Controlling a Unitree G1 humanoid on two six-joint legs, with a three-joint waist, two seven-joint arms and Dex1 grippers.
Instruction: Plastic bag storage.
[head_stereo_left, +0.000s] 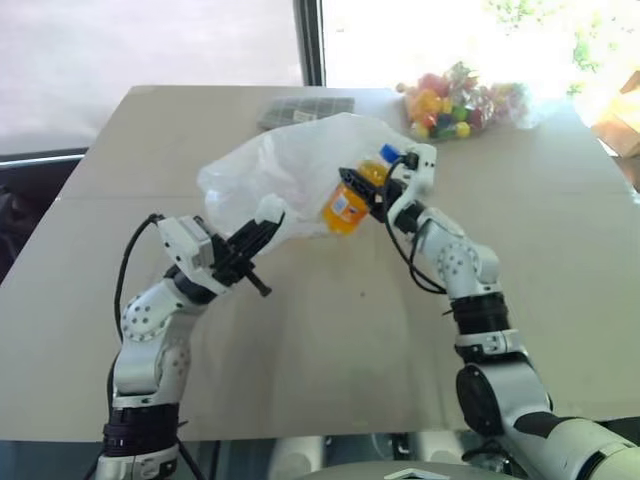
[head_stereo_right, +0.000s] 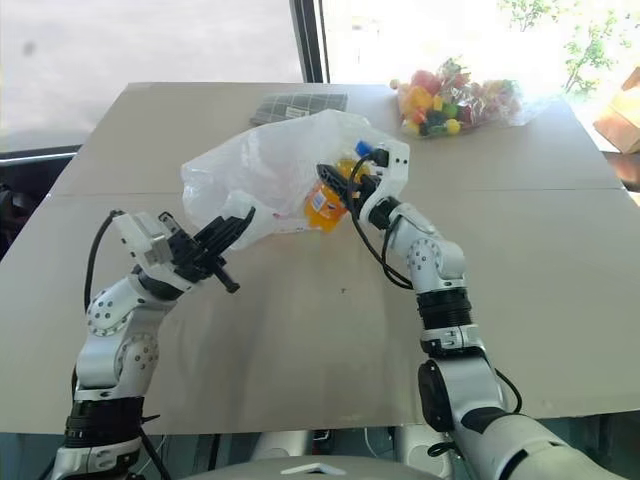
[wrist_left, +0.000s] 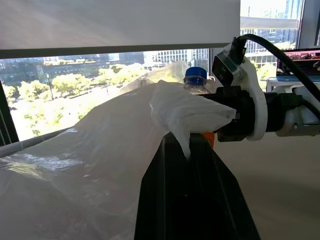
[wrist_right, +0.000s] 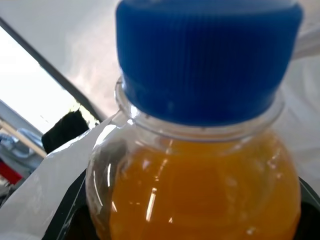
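- Large translucent white thin-film plastic bag (head_stereo_left: 285, 175): mid-tabletop (head_stereo_left: 560, 300), toward far edge.
- Orange bottle with blue cap (head_stereo_left: 352, 200): at bag's right side.
- Clear bag of colourful round candies (head_stereo_left: 455, 100): far right corner.
- Flat grey tray (head_stereo_left: 305, 108): far edge, behind bag.

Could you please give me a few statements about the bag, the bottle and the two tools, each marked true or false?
1. The left tool is shut on an edge of the plastic bag. True.
2. The right tool holds a bottle of orange drink with a blue cap. True.
3. The bottle lies flat on the table. False: it is held in the air at the bag.
4. The bag of colourful candies sits at the near edge of the table. False: it sits at the far edge, towards the right.
5. The plastic bag is folded flat. False: it billows loosely.
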